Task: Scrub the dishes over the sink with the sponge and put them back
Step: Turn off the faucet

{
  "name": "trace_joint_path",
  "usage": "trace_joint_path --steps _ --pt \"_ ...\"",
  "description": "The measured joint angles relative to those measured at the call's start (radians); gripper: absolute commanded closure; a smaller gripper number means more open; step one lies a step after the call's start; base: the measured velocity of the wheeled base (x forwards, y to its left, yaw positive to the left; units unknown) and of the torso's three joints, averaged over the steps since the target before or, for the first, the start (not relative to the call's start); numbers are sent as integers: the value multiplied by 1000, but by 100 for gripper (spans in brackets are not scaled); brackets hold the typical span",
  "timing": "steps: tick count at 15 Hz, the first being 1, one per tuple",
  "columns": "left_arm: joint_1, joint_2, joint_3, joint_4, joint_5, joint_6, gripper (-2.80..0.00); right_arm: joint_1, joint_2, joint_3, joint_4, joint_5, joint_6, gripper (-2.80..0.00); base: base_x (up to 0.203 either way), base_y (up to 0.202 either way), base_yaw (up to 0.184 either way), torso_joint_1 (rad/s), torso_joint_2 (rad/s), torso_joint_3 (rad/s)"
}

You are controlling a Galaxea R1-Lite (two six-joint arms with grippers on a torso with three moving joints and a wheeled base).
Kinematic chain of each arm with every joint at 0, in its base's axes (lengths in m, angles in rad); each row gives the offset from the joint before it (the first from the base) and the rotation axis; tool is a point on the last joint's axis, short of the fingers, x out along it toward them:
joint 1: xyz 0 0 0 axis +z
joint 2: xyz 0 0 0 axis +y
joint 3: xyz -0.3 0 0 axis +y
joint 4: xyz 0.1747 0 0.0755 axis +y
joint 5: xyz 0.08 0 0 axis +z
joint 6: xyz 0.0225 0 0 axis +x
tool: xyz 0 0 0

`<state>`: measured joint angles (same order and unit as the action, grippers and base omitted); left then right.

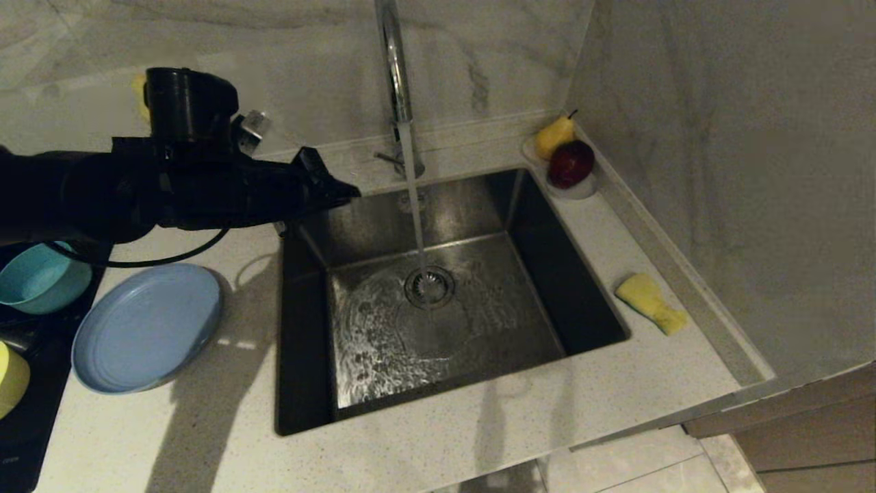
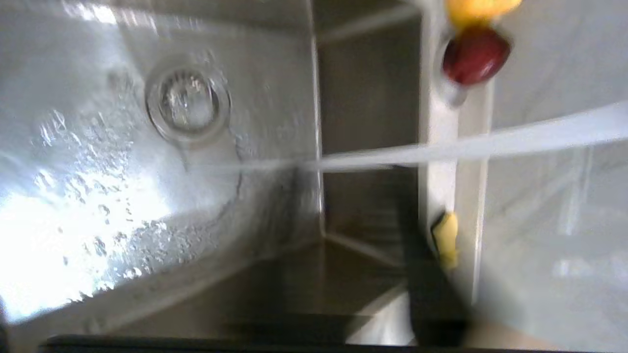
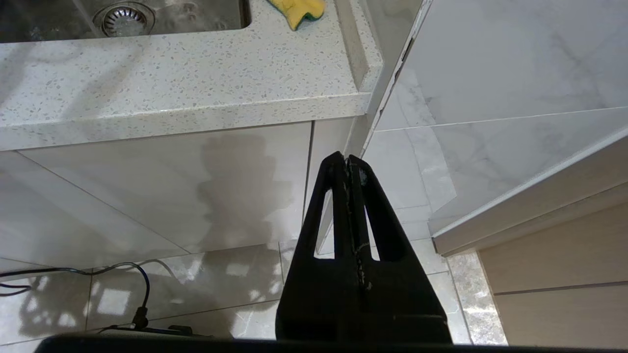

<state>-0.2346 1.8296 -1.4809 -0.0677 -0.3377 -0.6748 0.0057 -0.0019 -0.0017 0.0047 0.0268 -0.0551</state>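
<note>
Nearest the head camera: left arm, black, stretched level across the counter from the left. Left gripper (image 1: 345,192) tip sits at the back-left corner of the sink (image 1: 301,329), over its rim. Fingers pressed together, nothing between them.

Counter left of sink: periwinkle plate (image 1: 146,327) lying flat on the speckled countertop (image 1: 479,438), just beside the basin edge. Teal bowl (image 1: 37,277) farther left, on a dark mat, partly under the arm. Yellow bowl (image 1: 10,380) at the frame's left edge, only a sliver visible.

Sink: faucet (image 1: 395,75) running; water stream (image 1: 414,205) falls onto the drain strainer (image 1: 429,285). Basin floor wet, rippled.

Sponge (image 1: 650,301): on the counter right of the sink, near the wall upstand, yellow side up. Untouched, well apart from both grippers.

Back-right corner: small clear dish (image 1: 582,188) holding a yellow pear (image 1: 553,135) and a red apple (image 1: 570,163).

Right gripper (image 3: 347,164): parked low, below counter height, in front of the cabinet, pointing toward the floor tiles. Fingers together, empty.
</note>
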Motion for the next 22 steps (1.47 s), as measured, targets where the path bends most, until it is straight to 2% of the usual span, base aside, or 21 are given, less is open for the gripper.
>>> trace_joint_path --steps 5,8,10,11,13,14,17,22 --pt "-22 73 -19 -28 -3 -3 0 0 0 0 0 0 0 0 0 0 0 0 0 0" --pt "-26 117 -41 -99 8 2 0 0 0 0 0 0 0 0 0 0 0 0 0 0" --pt "-25 151 -57 -180 56 1 0 0 0 0 0 0 0 0 0 0 0 0 0 0" --pt "-25 172 -73 -216 101 0 0 0 0 0 0 0 0 0 0 0 0 0 0 0" --pt "-25 210 -120 -248 178 -4 0 0 0 0 0 0 0 0 0 0 0 0 0 0" --pt "-25 224 -141 -251 192 -16 0 0 0 0 0 0 0 0 0 0 0 0 0 0" --pt "-25 246 -198 -252 191 -84 0 0 0 0 0 0 0 0 0 0 0 0 0 0" --pt "-25 263 -222 -250 192 -94 0 0 0 0 0 0 0 0 0 0 0 0 0 0"
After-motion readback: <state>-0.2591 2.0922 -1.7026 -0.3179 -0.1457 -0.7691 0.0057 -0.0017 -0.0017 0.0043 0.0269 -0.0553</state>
